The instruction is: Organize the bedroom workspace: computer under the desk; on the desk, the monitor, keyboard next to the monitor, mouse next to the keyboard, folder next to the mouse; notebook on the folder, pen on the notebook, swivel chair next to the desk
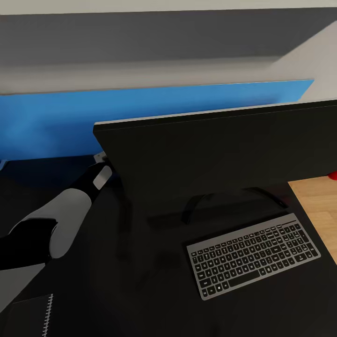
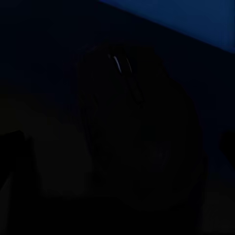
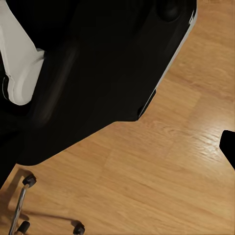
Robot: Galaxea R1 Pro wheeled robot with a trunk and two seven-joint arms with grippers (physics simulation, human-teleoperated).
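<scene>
Mouse retrieval appears to be the step in hand. The left arm [image 1: 70, 206] reaches across the glossy black table [image 1: 117, 290] and goes behind the left edge of the monitor [image 1: 220, 154], between the screen and the blue back panel [image 1: 140, 112]. The left end effector is hidden by the monitor from the head view, so I cannot tell whether its fingers are apart or together. The left wrist view is very dark; a rounded dark lump fills its middle, most likely the mouse [image 2: 139, 132], sitting on the table close under that camera. Contact cannot be confirmed.

The monitor stands upright on its curved stand [image 1: 206, 201]. The keyboard [image 1: 252, 255] lies flat in front of it, towards the right, so these 2 items look settled. The notebook [image 1: 32, 316], spiral binding visible, lies at the near left corner of the table.

The right wrist view looks down at the wood floor [image 3: 161, 181], the table edge and the chrome chair base [image 3: 19, 205] with castors. One dark fingertip of the right end effector shows at the frame edge; whether that end effector is spread or together I cannot tell.

Judgement: the next move calls for a sure hold on the mouse, then lifting it clear of the monitor's edge and setting it beside the keyboard.
</scene>
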